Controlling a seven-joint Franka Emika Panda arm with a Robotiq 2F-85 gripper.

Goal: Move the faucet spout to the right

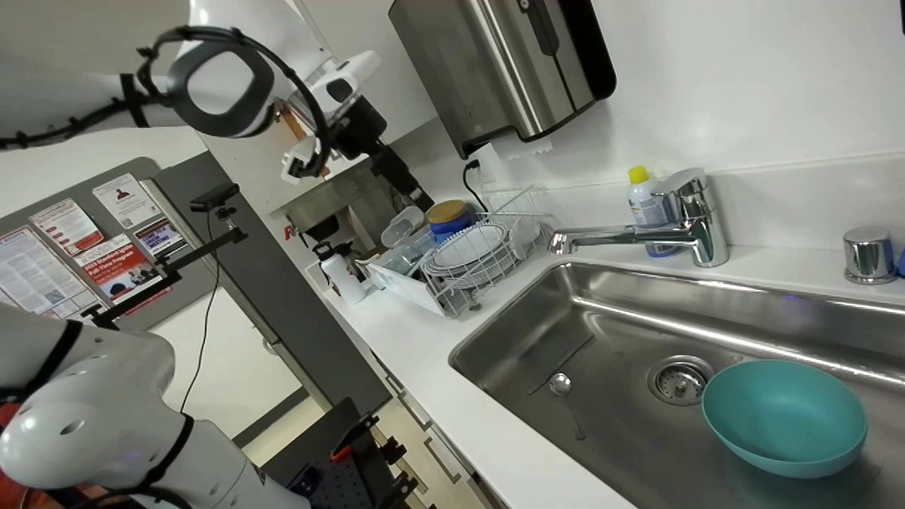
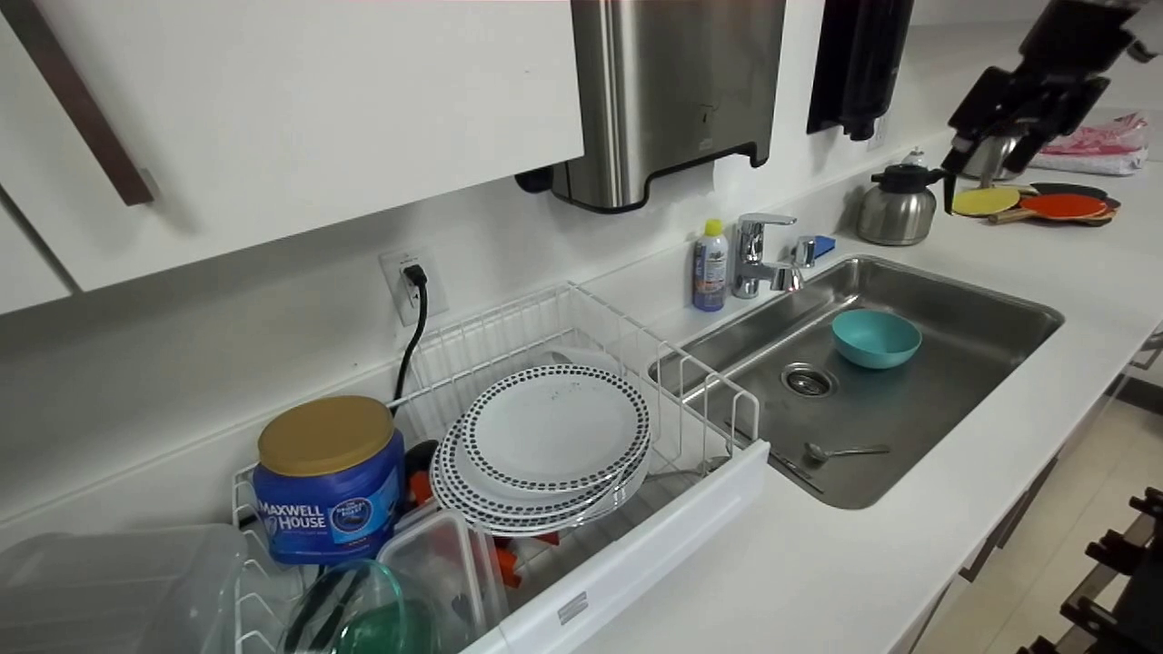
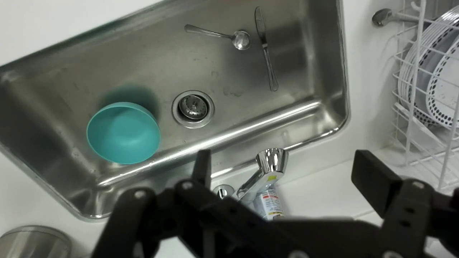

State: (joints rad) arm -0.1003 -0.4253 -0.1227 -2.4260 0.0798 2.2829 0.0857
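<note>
A white table (image 1: 481, 424), with one steel sink (image 1: 636, 445) let into it, runs along a white wall (image 1: 742, 85). The tool (image 3: 283, 166) hangs high and well apart from the faucet spout (image 1: 626, 237), its two fingers (image 3: 374, 182) spread wide with nothing held between them. That spout, the only one, reaches out from its chrome base (image 1: 707, 230) with the tip slanted toward the dish rack (image 2: 672, 530), so I judge the swing to the right not yet begun and the step in hand to be the approach. The next move calls, I think, for lowering the tool beside the spout on its rack side, then a gentle sweep near the tip toward the teal bowl (image 3: 123, 132), keeping clear of the lever (image 1: 679, 184) above. Counting outward: one base with one lever, one small tap handle (image 1: 868, 254) apart from it, and one spray bottle (image 2: 710, 268) near it; in the sink, one bowl, one spoon (image 3: 239, 39), one knife (image 3: 265, 46) and one drain (image 3: 193, 107). Farther off come one dish rack, with a stack of plates (image 2: 556, 427) nested too closely to number surely, and one blue canister (image 2: 329, 495) beside them; toward the opposite end of the table, at least one steel jug (image 2: 895, 211) and table-tennis bats (image 2: 1063, 206), at least three. On the wall hang one steel towel dispenser (image 2: 677, 91) and one black fitting (image 2: 854, 73).
</note>
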